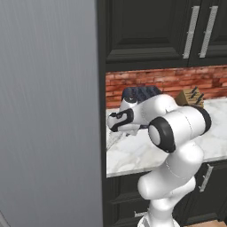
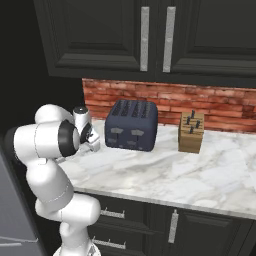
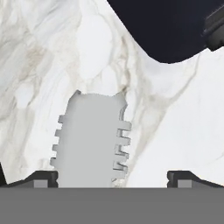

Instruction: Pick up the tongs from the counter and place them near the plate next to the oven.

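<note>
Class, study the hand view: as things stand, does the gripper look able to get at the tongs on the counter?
Probably yes. The tongs lie flat on the counter right between the spread fingertips, with nothing over them. The dark toaster sits farther off, apart from them.

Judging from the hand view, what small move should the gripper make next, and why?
Probably ease straight down and then close. The tongs lie on the counter between the open fingertips, nearer the left one, so a slight shift to centre them may help. Nothing is gripped yet.
</note>
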Robot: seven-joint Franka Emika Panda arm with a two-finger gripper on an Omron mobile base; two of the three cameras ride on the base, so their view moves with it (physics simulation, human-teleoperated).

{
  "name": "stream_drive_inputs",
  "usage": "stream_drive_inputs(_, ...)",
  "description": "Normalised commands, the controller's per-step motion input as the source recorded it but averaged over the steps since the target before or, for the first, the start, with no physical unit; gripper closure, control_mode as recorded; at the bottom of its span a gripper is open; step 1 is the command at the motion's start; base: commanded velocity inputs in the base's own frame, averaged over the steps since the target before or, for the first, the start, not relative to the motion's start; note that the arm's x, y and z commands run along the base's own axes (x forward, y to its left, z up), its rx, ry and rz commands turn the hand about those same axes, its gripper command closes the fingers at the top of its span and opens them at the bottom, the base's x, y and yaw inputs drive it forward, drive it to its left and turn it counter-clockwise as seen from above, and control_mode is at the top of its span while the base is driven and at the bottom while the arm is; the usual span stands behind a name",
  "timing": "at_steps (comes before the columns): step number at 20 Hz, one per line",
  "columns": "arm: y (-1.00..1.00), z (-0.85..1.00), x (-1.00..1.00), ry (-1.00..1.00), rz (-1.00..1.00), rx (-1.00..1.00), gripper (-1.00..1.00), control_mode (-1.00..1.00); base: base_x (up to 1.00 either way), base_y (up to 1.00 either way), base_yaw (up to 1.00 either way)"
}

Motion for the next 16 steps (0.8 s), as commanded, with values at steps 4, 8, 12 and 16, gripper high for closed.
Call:
stream_drive_inputs(4, 0.03, -0.21, 0.23, 0.00, -0.05, 0.00, -1.00, -1.00, 0.00, 0.00, 0.00)
stream_drive_inputs(8, 0.16, -0.34, 0.30, 0.00, -0.05, 0.00, -1.00, -1.00, 0.00, 0.00, 0.00)
stream_drive_inputs(12, 0.22, -0.45, 0.26, 0.00, -0.06, 0.00, -1.00, -1.00, 0.00, 0.00, 0.00)
stream_drive_inputs(16, 0.11, -0.40, 0.18, 0.00, -0.02, 0.00, -1.00, -1.00, 0.00, 0.00, 0.00)
